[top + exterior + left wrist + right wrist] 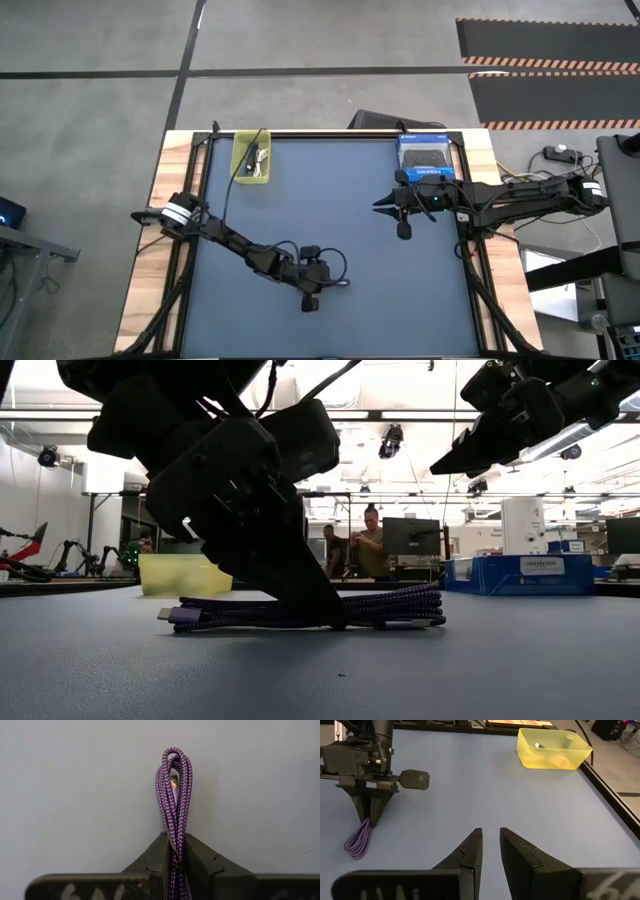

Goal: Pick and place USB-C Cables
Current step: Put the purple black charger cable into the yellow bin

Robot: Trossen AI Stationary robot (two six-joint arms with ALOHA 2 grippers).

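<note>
The purple cable (pixel 174 795) lay flat on the tabletop (pixel 330 190), toward its near edge, bundled into a long narrow loop. The left claw (pixel 175 862) stood down over the middle stretch of that bundle, its 2 fingers pressed together on the strands, so the cable's long axis ran straight out ahead of the fingers. From the low camera the bundle (pixel 300 612) rested on the surface with the left claw (pixel 325 615) planted on its middle stretch.

The yellow bin (pixel 251 157) sat at the far left corner, well apart from the grip and across the tabletop from it. Judging by that, the coming move was a lift and a carry away from the near edge toward the bin, on the left arm's own side.

The right claw (pixel 490 847) hung above the right half, fingers a little apart and holding nothing, farther from the cable than the left.
</note>
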